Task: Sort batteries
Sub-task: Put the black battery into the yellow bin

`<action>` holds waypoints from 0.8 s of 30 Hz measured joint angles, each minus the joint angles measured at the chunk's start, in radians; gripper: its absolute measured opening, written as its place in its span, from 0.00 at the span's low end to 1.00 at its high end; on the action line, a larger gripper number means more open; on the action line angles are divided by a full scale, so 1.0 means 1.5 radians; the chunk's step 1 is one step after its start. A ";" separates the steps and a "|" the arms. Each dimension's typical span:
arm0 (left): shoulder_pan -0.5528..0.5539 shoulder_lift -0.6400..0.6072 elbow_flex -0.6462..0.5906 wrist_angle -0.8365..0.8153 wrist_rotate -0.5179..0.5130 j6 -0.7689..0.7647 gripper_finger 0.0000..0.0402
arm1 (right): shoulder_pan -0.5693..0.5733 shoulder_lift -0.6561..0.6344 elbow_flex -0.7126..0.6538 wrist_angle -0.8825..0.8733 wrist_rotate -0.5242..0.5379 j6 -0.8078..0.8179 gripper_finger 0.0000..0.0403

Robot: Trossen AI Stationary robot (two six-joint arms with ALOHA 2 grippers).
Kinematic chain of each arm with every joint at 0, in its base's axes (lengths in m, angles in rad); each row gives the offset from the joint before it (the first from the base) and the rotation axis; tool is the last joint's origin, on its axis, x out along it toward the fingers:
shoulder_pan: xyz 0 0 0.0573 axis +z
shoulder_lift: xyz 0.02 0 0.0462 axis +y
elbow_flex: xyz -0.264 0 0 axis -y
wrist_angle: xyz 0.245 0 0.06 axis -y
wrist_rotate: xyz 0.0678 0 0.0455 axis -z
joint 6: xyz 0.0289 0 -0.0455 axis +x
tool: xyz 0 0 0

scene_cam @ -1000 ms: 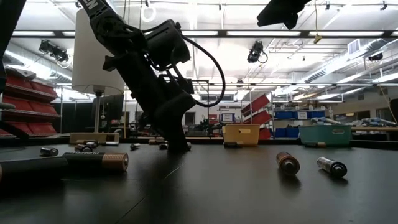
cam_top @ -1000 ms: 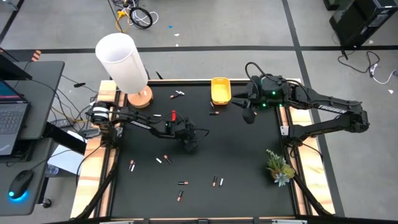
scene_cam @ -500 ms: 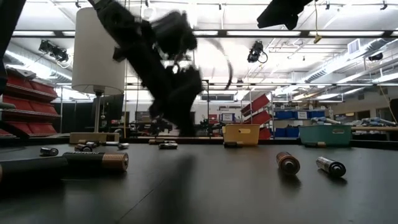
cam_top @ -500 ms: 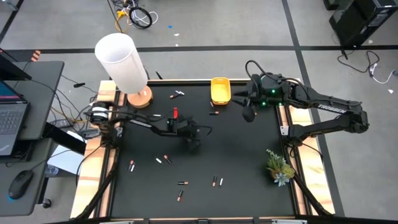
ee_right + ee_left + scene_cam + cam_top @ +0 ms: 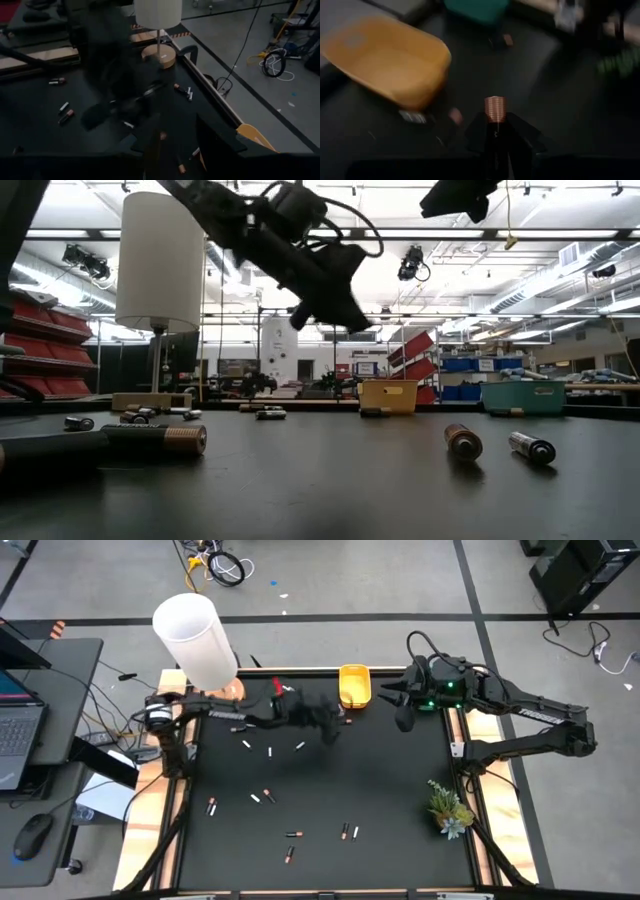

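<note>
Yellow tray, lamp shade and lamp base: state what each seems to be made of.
Yellow tray: likely moulded plastic, with a smooth, uniform yellow surface and rounded corners and rim.
Lamp shade: probably fabric or paper, a matte white cylinder; the frames leave it open which.
Lamp base: seems to be wood, a pale tan round disc with a dull finish.

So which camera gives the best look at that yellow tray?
The left wrist view: the yellow tray fills much of the picture, though blurred. The high view shows it small at the table's far edge, the low view a distant box, the right wrist view only a corner.
</note>
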 joint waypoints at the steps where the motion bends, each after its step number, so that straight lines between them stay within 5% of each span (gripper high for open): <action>1: 0.019 0.006 0.015 0.011 0.015 0.000 0.14 | -0.002 -0.001 0.000 0.000 0.001 0.000 0.33; 10: 0.136 0.152 0.213 -0.037 0.135 -0.028 0.14 | -0.004 0.002 0.000 0.002 0.017 0.018 0.33; 18: 0.148 0.289 0.382 -0.146 0.116 -0.034 0.14 | -0.005 -0.005 0.000 0.001 0.035 0.019 0.33; 24: 0.148 0.314 0.401 -0.170 0.084 -0.036 0.44 | -0.005 -0.013 0.000 0.001 0.035 0.019 0.33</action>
